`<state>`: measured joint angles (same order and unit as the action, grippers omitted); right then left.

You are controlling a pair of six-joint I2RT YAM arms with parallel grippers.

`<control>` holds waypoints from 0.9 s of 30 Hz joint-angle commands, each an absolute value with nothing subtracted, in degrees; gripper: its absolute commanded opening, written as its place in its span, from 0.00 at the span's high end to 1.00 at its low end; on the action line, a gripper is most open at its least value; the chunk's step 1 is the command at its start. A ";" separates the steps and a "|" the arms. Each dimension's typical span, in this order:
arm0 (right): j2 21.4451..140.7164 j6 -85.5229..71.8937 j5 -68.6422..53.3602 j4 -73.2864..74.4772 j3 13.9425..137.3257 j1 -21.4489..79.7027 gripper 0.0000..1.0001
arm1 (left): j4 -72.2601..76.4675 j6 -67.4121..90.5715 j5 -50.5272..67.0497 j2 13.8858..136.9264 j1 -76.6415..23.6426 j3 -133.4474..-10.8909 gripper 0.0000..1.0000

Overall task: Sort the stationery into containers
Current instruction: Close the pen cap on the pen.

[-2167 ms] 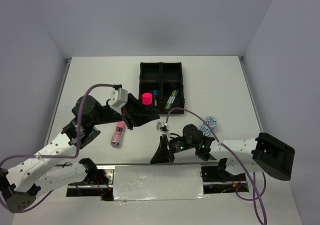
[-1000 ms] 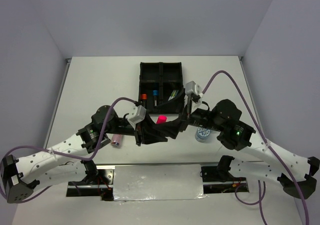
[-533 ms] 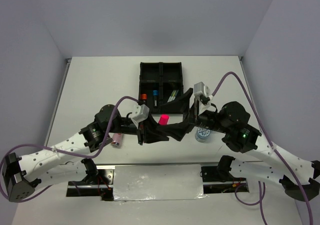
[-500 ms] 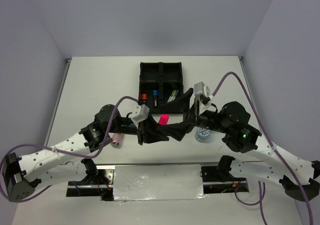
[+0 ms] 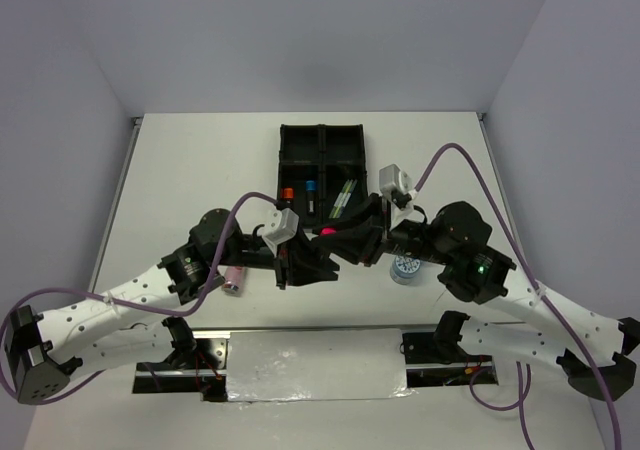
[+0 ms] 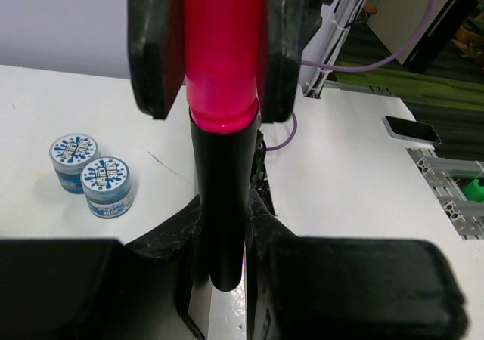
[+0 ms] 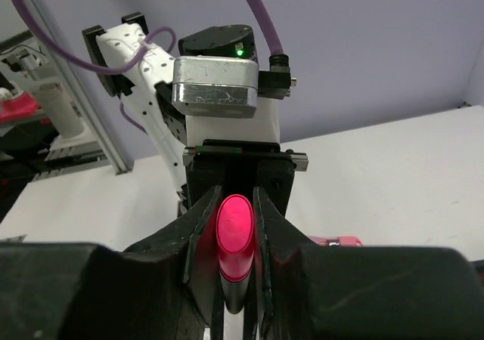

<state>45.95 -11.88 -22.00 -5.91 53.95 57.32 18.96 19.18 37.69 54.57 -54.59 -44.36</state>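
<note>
A black highlighter with a pink cap (image 5: 327,232) hangs above the table between both arms, in front of the black four-compartment tray (image 5: 322,130). My left gripper (image 6: 221,227) is shut on the highlighter's black barrel (image 6: 219,204). My right gripper (image 7: 235,204) faces it and is shut on the pink cap (image 7: 234,227), one finger pressed to each side. In the left wrist view the right gripper's fingers (image 6: 155,45) flank the cap. The tray's near compartments hold an orange-capped highlighter (image 5: 288,193), a blue-capped one (image 5: 312,185) and thin pens (image 5: 345,195).
Two blue-white jars (image 5: 405,268) sit on the table under my right arm, also seen side by side as jars (image 6: 107,187) from the left wrist. A pink tube (image 5: 235,278) lies beside my left arm. The tray's far compartments look empty.
My right gripper has moved in from beside the highlighter and shut its wide-open fingers on the pink cap. The left gripper has kept its hold on the barrel in place.
</note>
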 commanded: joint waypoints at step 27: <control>67.05 -31.90 -43.78 -43.74 20.39 56.77 1.00 | 26.97 17.49 53.35 56.25 -43.77 -64.25 1.00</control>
<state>56.05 -29.47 -30.22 -61.78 29.15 50.74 -7.92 13.80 54.30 58.15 -43.99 -54.92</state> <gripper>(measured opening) 0.273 0.276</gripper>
